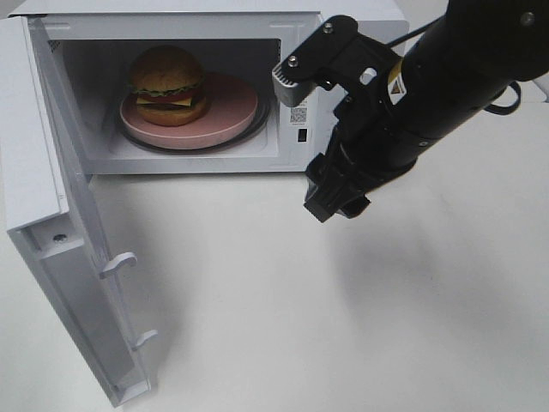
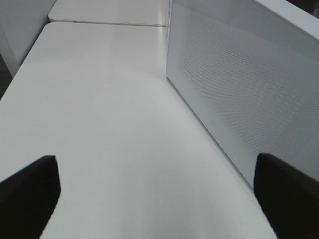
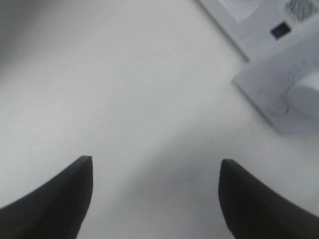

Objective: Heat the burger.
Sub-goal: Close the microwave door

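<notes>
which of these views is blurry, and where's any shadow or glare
Exterior high: sharp and evenly lit, with a small sheen on the burger bun and a soft arm shadow on the table. Left wrist: fairly crisp, the mesh dots on the microwave door are readable, the jaws are just black shapes. Right wrist: softest, the microwave panel is fuzzy and washed out, the jaws are dark blurs.

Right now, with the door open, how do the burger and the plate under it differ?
The burger is tall and layered, brown bun over green, red and yellow; the plate is flat and plain pink. The burger is narrower and sits toward the plate's left in the high view; the plate shows bare on its right. Both are round, and both are inside the microwave.
</notes>
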